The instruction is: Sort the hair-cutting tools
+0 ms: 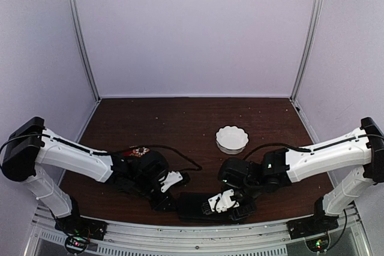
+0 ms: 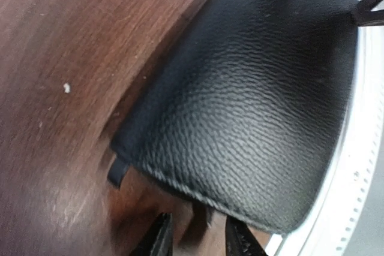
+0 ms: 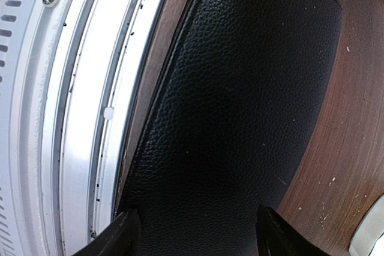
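Black pebbled zip case [image 1: 193, 207] lay on the brown wooden table [image 1: 180, 124]; we saw the left end effector [image 2: 197, 229] parted beside it, the right end effector [image 3: 195, 225] wide apart above it.

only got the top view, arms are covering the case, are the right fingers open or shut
Observer: Open. In the right wrist view the right gripper has its fingers spread wide over the case.
Operator: and the left one
Observer: The left gripper is open too, with its fingers apart just short of the case's rounded corner.
Operator: anything sticking out of the case there
Observer: Yes, a small dark tab juts from that corner onto the table.
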`<control>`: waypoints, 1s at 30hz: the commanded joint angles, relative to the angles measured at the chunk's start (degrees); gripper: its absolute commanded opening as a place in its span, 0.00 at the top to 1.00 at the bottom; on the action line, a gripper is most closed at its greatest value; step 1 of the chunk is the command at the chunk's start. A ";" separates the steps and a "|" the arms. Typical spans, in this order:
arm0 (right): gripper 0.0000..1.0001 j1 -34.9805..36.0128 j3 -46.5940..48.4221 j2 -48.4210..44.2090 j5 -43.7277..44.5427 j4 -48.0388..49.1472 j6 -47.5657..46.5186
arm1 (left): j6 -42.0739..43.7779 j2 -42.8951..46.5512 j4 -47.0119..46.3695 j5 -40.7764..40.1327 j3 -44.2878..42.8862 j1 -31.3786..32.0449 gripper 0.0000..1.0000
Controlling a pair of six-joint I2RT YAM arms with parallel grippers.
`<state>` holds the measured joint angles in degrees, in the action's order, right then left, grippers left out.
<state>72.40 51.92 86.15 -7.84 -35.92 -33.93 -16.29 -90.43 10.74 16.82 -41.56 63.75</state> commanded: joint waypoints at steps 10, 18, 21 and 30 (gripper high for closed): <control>0.33 -0.07 1.88 -4.48 1.45 -3.43 -0.34 | -0.71 5.37 5.81 0.41 0.17 -1.95 0.80; 0.33 1.64 0.41 -2.56 -0.40 -1.38 0.66 | -4.24 -0.63 -0.70 3.12 1.01 -1.96 0.83; 0.32 3.52 0.65 -1.20 -0.40 -0.92 1.48 | -4.16 -1.90 -1.22 3.66 0.74 -1.95 0.82; 0.31 7.78 -0.04 0.78 5.21 1.44 4.98 | -4.69 -2.91 -2.40 3.88 0.65 -1.96 0.84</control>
<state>78.94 52.36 86.17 -7.33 -37.06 -31.66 -20.18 -91.94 10.26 20.73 -40.93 61.93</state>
